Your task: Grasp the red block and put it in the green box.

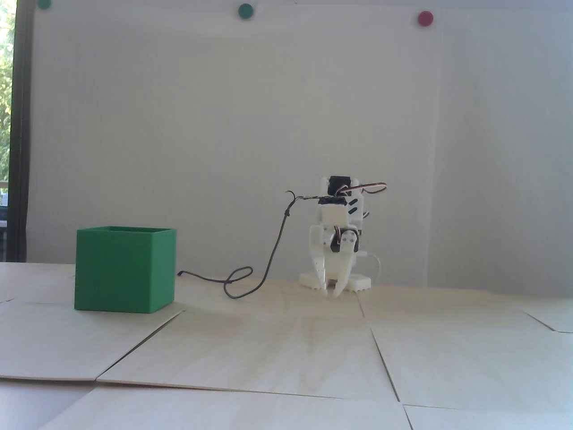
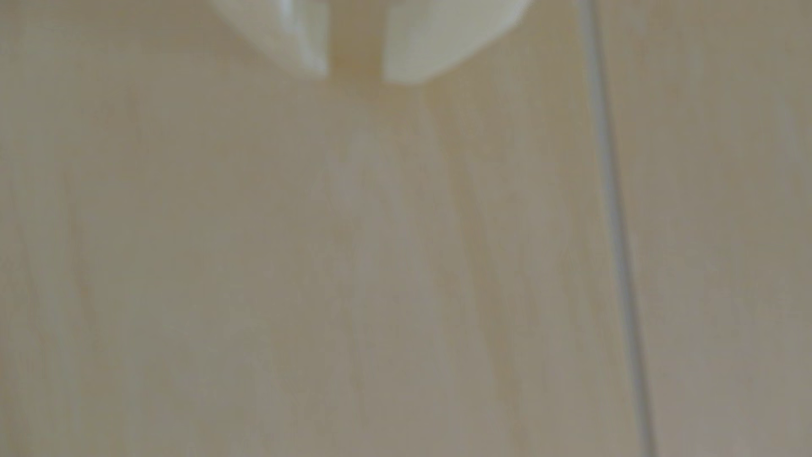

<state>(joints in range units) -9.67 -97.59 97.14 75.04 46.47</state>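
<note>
End effector (image 1: pixel 332 292) hangs slightly open and empty, fingertips just above the table (image 1: pixel 286 349).

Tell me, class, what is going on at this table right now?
A small white arm sits folded low at the back of the table, its gripper pointing down at the bare wood with a small gap between the fingers and nothing held. The green box stands apart on the left in the fixed view. No red block shows in either view; the box's inside is hidden. A dark cable trails from the arm towards the box.
</note>
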